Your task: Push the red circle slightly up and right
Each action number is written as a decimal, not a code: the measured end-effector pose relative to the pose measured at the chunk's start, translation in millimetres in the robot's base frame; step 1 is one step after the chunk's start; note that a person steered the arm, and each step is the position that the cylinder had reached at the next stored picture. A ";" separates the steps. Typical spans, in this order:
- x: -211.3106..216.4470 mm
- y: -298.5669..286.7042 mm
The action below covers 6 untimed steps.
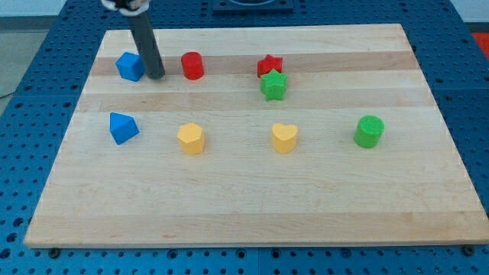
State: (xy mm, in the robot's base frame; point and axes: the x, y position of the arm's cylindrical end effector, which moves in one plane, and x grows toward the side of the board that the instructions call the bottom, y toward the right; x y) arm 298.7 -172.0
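The red circle (192, 66), a short red cylinder, stands on the wooden board near the view's top, left of centre. My tip (156, 76) rests on the board a short way to the left of it, not touching it. A blue block (130, 66) sits right against the rod on its left side. The dark rod rises from the tip up toward the view's top edge.
A red star (270, 65) with a green star (273, 85) touching it below sits right of the red circle. A blue block (122, 127), a yellow hexagon (190, 138), a yellow heart (284, 137) and a green cylinder (369, 131) form a lower row.
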 end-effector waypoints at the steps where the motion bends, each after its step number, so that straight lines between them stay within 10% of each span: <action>1: -22.4 32.4; 3: 29.9 1.7; 6: -8.3 81.0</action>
